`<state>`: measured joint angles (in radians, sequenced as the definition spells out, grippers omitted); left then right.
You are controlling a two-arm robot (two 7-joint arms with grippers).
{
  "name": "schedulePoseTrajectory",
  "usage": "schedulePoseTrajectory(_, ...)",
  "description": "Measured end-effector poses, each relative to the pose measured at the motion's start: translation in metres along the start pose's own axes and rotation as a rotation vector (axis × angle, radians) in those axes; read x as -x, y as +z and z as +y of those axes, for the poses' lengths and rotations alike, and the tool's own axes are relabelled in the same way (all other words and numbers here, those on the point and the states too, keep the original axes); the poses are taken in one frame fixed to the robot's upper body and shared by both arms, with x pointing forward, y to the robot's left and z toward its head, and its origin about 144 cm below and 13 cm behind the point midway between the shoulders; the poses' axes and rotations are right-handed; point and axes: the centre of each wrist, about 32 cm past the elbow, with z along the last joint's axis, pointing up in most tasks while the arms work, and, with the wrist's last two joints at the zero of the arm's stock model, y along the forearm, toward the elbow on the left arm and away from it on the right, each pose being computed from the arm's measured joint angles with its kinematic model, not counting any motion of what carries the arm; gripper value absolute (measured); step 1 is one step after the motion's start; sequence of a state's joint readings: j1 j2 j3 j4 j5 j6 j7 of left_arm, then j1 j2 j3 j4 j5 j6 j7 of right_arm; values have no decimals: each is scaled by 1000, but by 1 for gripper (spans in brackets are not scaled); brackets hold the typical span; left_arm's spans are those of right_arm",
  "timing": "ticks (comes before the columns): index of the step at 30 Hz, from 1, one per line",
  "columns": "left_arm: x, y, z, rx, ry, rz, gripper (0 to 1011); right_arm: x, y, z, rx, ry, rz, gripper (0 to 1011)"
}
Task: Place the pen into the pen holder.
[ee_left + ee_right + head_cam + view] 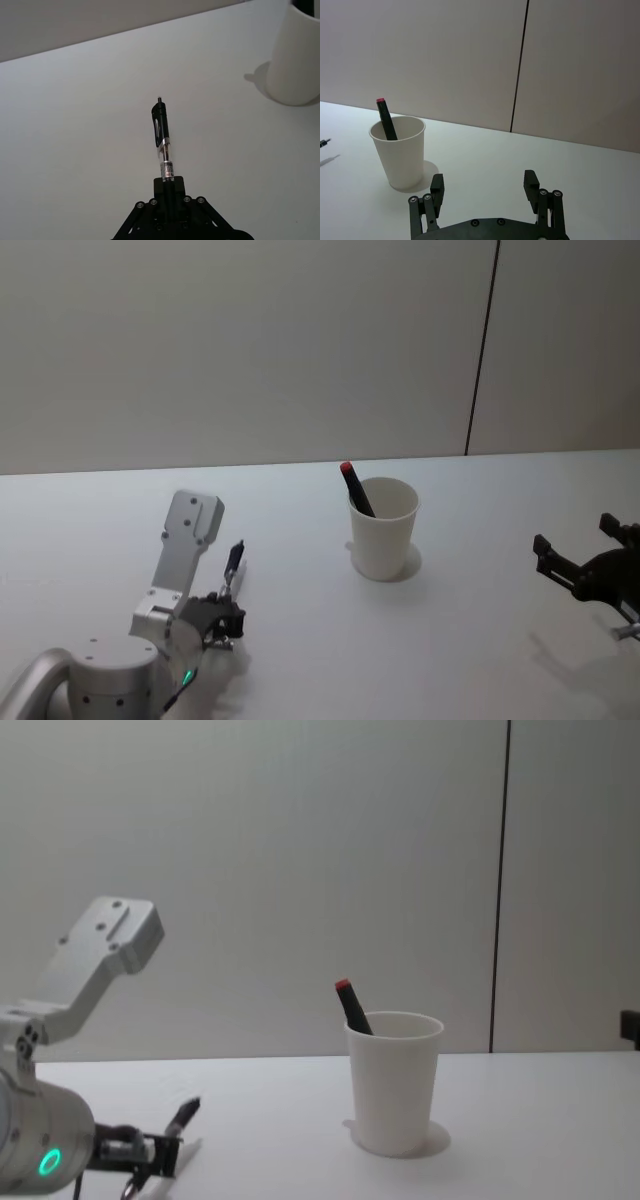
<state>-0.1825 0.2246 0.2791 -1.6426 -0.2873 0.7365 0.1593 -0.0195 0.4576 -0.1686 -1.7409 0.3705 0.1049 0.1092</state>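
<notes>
Pen holder (383, 530): one white paper cup, standing upright on the table (300, 660), near the middle.
Inside the pen holder: one black marker (354, 487) with a red end. It leans on the rim and the red end sticks out at the top.
Pen (162, 137): one, black with a clear barrel. It is outside the pen holder, well apart on its left side.
Left gripper (168, 184): low over the table, fingers closed around one end of the pen. The pen points up and forward, tilted.
Right gripper (484, 182): right of the pen holder, fingers spread wide, nothing between them.
</notes>
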Motion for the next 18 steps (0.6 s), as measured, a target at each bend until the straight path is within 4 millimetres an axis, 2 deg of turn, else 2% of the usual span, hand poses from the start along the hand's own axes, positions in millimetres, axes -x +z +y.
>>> schedulePoseTrajectory(18, -14, 10, 3, 216, -3, -59, 124, 0, 0, 0, 0, 0, 0, 1001)
